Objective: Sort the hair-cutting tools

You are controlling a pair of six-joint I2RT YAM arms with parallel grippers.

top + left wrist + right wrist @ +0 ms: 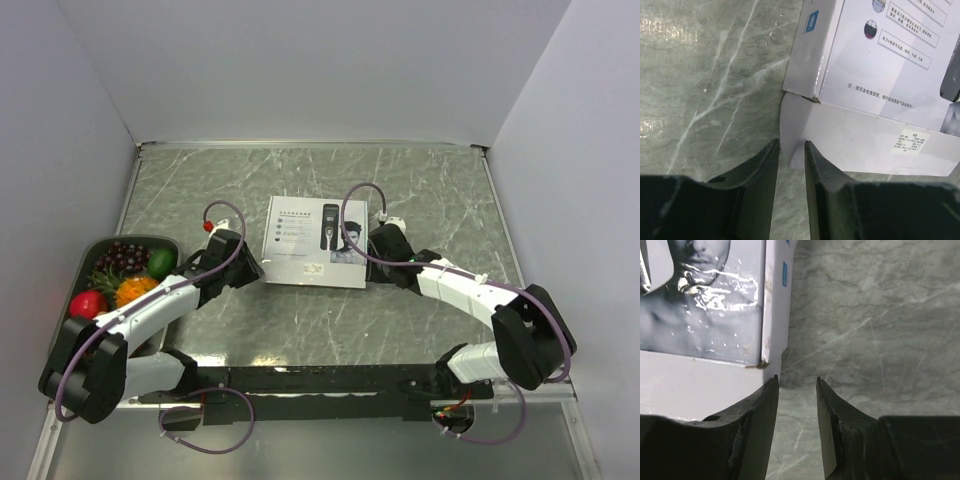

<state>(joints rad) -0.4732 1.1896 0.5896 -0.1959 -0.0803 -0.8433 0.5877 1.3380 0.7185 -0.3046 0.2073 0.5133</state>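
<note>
None of the hair-cutting tools show in any view. A flat white box (316,242) with a printed man's face and a printed clipper lies mid-table. My left gripper (257,268) is at the box's near-left corner. In the left wrist view its jaws (791,142) stand slightly apart, and the corner of the box (875,75) reaches just to the tips. My right gripper (373,262) is at the near-right corner. It is open (796,378) over bare table, with its left fingertip (774,382) beside the box (705,315).
A dark tray (100,248) at the left holds grapes, a green fruit, an orange one and a red one, close behind my left arm. Grey walls close in the marble table (440,190) at the back and both sides. Purple cables loop above both wrists.
</note>
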